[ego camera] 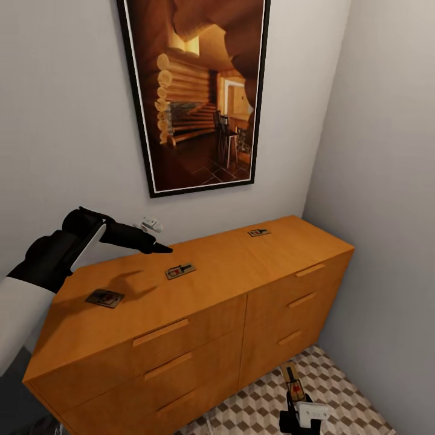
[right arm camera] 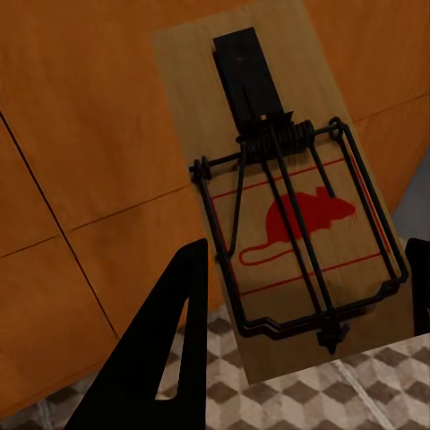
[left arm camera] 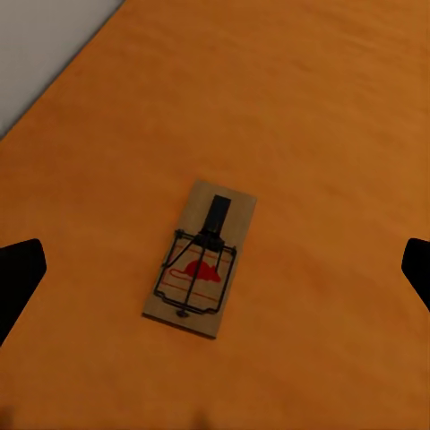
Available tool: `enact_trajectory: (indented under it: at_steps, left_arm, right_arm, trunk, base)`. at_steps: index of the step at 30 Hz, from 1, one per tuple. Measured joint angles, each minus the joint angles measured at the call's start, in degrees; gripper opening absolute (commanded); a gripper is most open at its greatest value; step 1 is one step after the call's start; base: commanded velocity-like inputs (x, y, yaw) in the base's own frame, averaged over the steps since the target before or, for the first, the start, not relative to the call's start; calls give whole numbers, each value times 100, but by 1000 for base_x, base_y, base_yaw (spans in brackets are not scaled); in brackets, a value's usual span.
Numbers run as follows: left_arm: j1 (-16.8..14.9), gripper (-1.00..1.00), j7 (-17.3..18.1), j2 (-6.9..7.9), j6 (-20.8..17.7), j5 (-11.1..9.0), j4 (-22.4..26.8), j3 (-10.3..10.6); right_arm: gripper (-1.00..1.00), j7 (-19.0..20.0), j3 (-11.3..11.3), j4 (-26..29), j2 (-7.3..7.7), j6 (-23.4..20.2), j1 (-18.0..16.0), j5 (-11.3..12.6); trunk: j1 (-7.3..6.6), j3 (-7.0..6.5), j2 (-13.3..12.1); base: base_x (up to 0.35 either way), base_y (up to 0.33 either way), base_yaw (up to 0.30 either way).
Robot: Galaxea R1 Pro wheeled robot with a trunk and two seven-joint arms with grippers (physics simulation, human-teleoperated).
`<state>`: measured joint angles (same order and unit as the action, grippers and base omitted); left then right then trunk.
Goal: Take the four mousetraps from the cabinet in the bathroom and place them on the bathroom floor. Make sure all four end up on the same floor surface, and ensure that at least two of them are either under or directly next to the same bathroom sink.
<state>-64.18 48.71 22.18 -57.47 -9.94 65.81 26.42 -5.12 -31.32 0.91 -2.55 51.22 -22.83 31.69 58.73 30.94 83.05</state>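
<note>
- Head view: our left gripper (ego camera: pixel 158 247) hovers over the cabinet (ego camera: pixel 199 314) top, just at 10 o'clock of the middle mousetrap (ego camera: pixel 180 270); two more mousetraps lie on that top, one at 8 o'clock (ego camera: pixel 104 298), one at 2 o'clock (ego camera: pixel 258 232). Our right gripper (ego camera: pixel 296 406) is low, above the bathroom floor (ego camera: pixel 344 402).
- Left wrist view: left fingers stand wide apart around the middle trap (left arm camera: pixel 201 261); next we descend and close.
- Right wrist view: right fingers clamp the fourth mousetrap (right arm camera: pixel 287 197), ready for setting down.
</note>
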Motion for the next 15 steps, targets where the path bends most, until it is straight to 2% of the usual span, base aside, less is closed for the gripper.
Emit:
enact_trajectory:
  at_steps: [15]
  left_arm:
    - [16, 100, -1, 0, 0, 0, 0, 0]
  right_arm:
    - [-100, 0, 3, -1, 2, 0, -3, 0]
  trunk:
    - [0, 0, 0]
  base:
    - [0, 0, 0]
